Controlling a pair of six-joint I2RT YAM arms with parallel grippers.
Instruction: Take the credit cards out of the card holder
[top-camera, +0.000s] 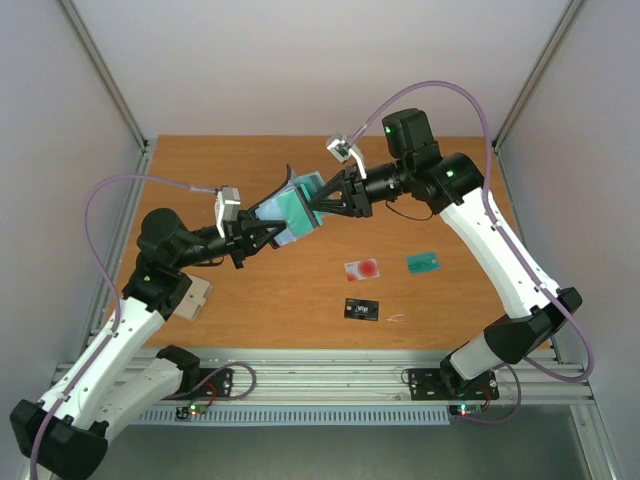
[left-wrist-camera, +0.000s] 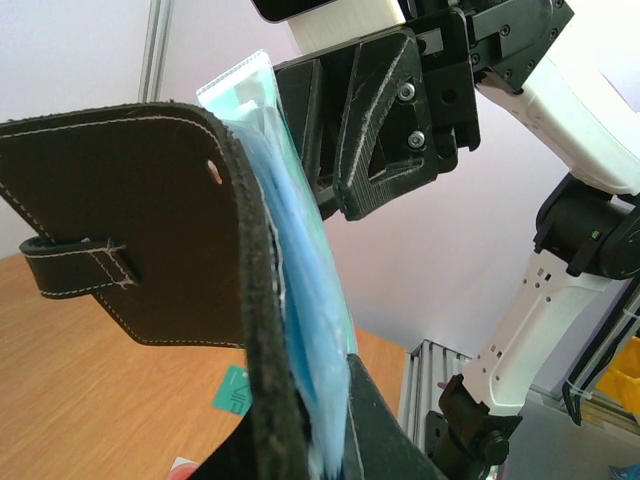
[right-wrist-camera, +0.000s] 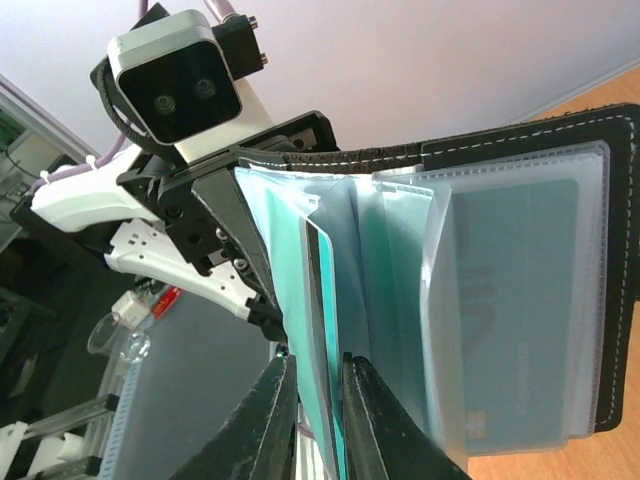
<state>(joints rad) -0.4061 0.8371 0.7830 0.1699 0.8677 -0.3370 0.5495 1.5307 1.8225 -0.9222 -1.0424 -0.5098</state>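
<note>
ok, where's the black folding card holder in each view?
Top external: black folding card holder left of centre, held in mid-air.
Left wrist: its leather cover fills the left and centre.
Right wrist: its clear sleeves fill the right half.
Shared landmark: orange-brown wooden tabletop.

I can read no text, brand or number on any of my 3 feeds. The black card (top-camera: 362, 310) on the table (top-camera: 250, 320) carries small white print that is too fine to make out. The teal card (right-wrist-camera: 510, 330) in the card holder (right-wrist-camera: 622, 250) shows only pale, blurred marks through its clear sleeve.
</note>
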